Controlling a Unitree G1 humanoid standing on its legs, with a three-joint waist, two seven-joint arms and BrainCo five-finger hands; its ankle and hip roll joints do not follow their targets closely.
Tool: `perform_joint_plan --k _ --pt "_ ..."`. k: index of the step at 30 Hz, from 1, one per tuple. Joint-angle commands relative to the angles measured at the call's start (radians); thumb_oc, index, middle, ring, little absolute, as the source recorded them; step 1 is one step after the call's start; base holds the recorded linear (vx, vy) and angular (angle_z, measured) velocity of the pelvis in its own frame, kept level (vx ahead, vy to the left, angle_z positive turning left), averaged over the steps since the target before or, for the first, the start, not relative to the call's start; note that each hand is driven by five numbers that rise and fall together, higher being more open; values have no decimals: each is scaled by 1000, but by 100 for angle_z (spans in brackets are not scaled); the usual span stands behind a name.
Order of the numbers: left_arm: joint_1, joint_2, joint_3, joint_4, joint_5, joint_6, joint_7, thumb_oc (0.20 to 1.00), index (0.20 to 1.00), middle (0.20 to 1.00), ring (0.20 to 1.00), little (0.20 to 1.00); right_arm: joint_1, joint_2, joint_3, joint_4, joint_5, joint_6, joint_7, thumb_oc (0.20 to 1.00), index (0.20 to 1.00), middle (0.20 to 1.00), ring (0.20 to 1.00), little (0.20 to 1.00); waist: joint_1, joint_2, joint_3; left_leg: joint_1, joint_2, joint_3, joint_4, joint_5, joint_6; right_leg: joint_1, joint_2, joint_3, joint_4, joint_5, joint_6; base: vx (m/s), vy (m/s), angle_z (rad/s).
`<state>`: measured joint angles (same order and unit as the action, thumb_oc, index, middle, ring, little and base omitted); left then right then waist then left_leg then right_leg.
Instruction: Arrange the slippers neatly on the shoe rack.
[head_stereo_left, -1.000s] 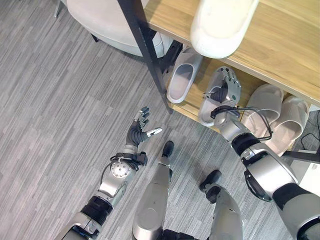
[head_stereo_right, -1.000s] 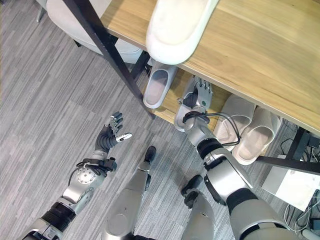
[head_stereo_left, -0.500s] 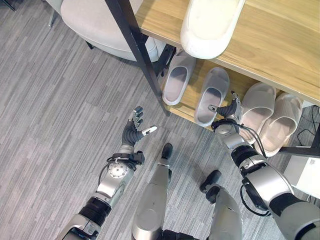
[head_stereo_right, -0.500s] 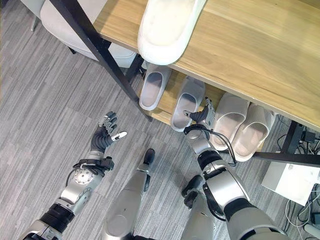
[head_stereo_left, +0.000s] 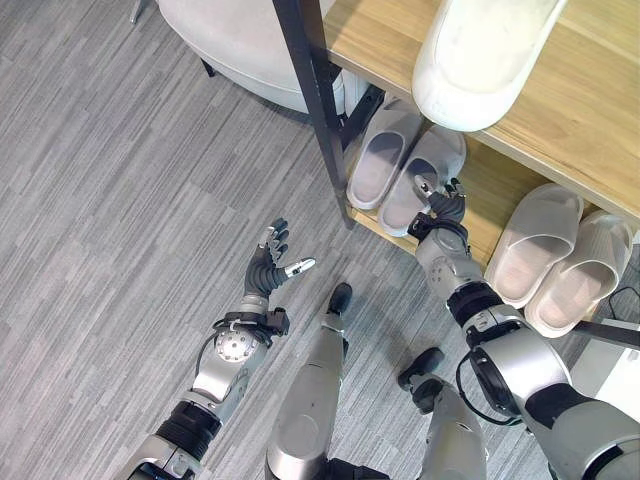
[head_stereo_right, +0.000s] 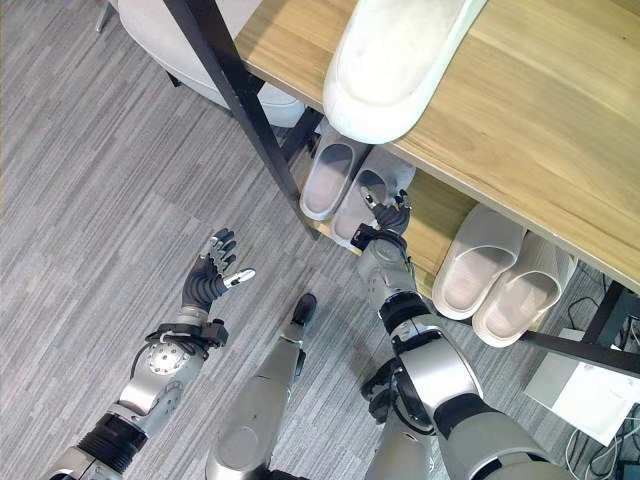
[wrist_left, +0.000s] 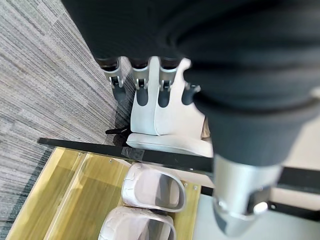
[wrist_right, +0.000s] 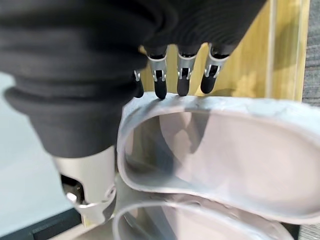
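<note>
Our right hand (head_stereo_left: 441, 207) reaches into the lower shelf (head_stereo_left: 495, 190) of the shoe rack (head_stereo_right: 560, 110), its fingers straight and resting against the side rim of a grey slipper (head_stereo_left: 425, 180); in the right wrist view the dark fingertips (wrist_right: 160, 90) touch that slipper's edge (wrist_right: 200, 105) without curling round it, so the hand stays open and holds nothing. This slipper lies just beside a second grey slipper (head_stereo_left: 383, 155), the two side by side and touching at the left end of the lower shelf, close to the rack's black post (head_stereo_left: 318, 100). Further right on the same shelf, well apart from the first pair, we see two beige slippers (head_stereo_left: 562, 258) lying side by side, their heels hanging past the shelf's front edge. On the top board of the rack a white slipper (head_stereo_left: 480, 50) sits with its end sticking out over the front edge, above the grey pair. Our left hand (head_stereo_left: 270, 265) hovers over the grey wood-patterned floor (head_stereo_left: 120, 200), well away from the rack, with its fingers spread and relaxed and nothing in it; the left wrist view shows its fingers (wrist_left: 141, 82) extended toward the rack. Behind the post a pale cushioned seat (head_stereo_left: 240, 40) stands on the floor.
</note>
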<state>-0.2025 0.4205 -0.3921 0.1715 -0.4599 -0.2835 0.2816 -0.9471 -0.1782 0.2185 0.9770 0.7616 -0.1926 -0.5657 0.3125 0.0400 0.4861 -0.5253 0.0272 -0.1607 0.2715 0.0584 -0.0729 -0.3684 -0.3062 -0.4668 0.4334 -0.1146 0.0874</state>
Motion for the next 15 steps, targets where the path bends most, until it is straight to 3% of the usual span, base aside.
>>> perform_joint_plan --k 1,7,10,11,13,14,15 --pt "-11 20 -9 -76 6 -35 -2 1000 1000 1000 1000 1000 -57 -40 -19 -31 29 -76 21 1000 1000 1000 1000 1000 30 -23 -5 24 -4 -3 75 -180 -10 169 -23 69 -46 -85 63 0 0 0" --pt "-3 10 0 -64 2 -33 -14 1000 1000 1000 1000 1000 7 -63 3 -64 -18 -52 34 1000 1000 1000 1000 1000 13 -30 -11 65 7 9 41 -172 -14 187 -16 79 -74 -71 65 1 -4 -1" --pt "18 5 31 -60 -10 -20 -22 1000 1000 1000 1000 1000 150 -63 81 -212 -144 -1 63 1000 1000 1000 1000 1000 -16 -50 -37 119 26 35 -30 -144 -21 213 1 90 -154 -32 69 -21 -9 -25" --pt "40 -6 71 -58 -7 -11 -30 1000 1000 1000 1000 1000 322 -83 159 -437 -257 21 141 1000 1000 1000 1000 1000 -53 -67 -69 158 42 64 -98 -86 -17 235 18 98 -237 35 69 -38 -11 -42" --pt "83 -16 110 -63 8 2 -58 1000 1000 1000 1000 1000 497 -159 188 -679 -334 12 291 1000 1000 1000 1000 1000 -96 -85 -122 225 69 95 -181 -46 -28 287 37 95 -326 74 82 54 -67 -52" --pt "85 -16 110 -63 8 3 -58 1000 1000 1000 1000 1000 500 -160 188 -682 -334 13 291 1000 1000 1000 1000 1000 -96 -84 -123 228 70 95 -184 -45 -28 289 37 94 -328 75 82 126 -72 -69" --pt "124 -19 127 -59 33 9 -80 1000 1000 1000 1000 1000 600 -208 177 -801 -405 4 355 1000 1000 1000 1000 1000 -121 -89 -165 270 81 113 -237 -22 -31 324 47 91 -382 99 92 97 -45 -64"
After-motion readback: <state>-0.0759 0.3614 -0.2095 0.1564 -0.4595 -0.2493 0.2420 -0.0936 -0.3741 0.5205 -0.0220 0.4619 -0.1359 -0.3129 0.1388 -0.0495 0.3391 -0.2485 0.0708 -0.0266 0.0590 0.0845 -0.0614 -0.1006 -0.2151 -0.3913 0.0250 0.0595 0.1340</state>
